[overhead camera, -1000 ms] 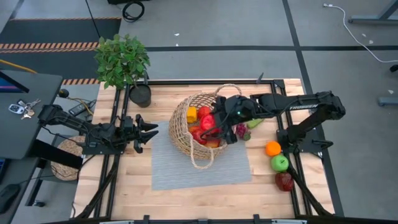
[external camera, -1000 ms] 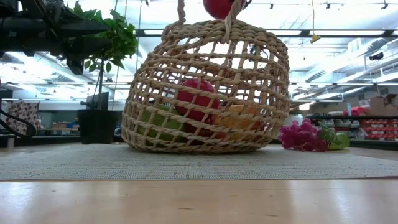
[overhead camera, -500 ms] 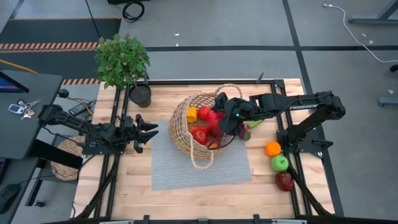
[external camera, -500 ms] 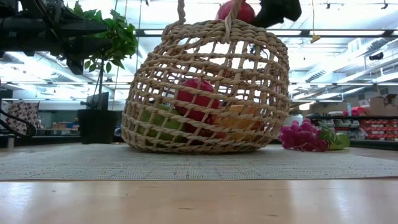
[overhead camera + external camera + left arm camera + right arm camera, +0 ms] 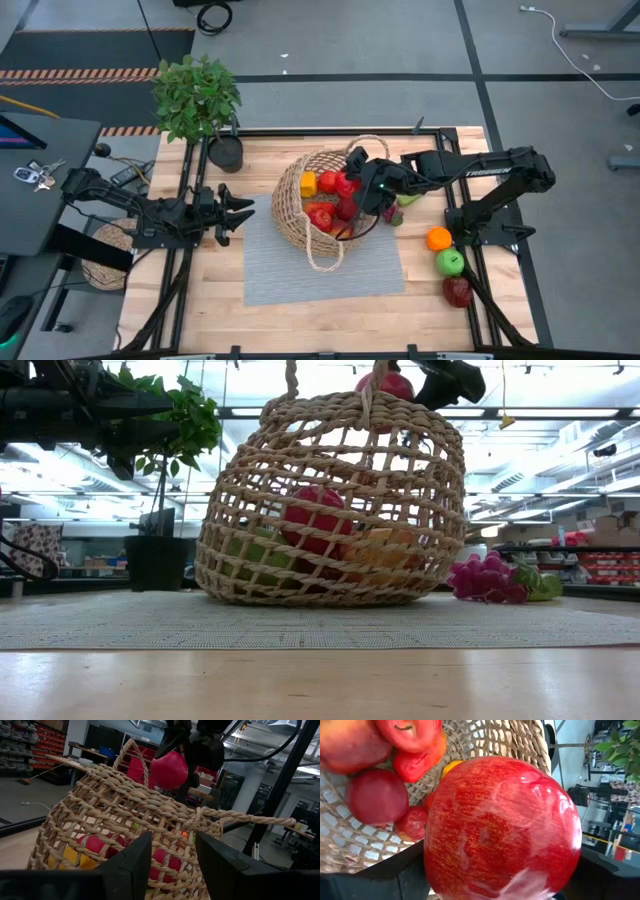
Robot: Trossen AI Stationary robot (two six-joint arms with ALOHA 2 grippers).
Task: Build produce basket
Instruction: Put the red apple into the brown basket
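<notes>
The tan wicker basket (image 5: 300,205) (image 5: 330,500) stands on a grey mat, with a yellow pepper (image 5: 308,184) and several red fruits (image 5: 322,215) inside. My right gripper (image 5: 356,186) hangs over the basket's right half, shut on a red apple (image 5: 346,185) (image 5: 390,384) (image 5: 502,827) just above the rim. My left gripper (image 5: 240,211) (image 5: 172,857) waits open and level at the mat's left edge, pointing at the basket (image 5: 125,830). Purple grapes (image 5: 389,212) (image 5: 487,578) lie on the mat right of the basket. My right gripper pinches the red apple between its two fingers (image 5: 395,870), one on each side of the apple's widest part (image 5: 440,860). It reaches in from the table's right, slanting down. The apple is lifted clear, above the fruit in the basket.
A black pot with a leafy plant (image 5: 225,150) stands at the table's far left. An orange (image 5: 438,238), a green apple (image 5: 450,262) and a dark red apple (image 5: 457,291) lie in a row along the right edge. A green vegetable (image 5: 408,198) lies beside the grapes.
My right gripper has carried the red apple a little toward the table's right and far side over the basket and has come down, so the gripper itself now shows at the top of the low view. The basket and the left arm have kept still.
</notes>
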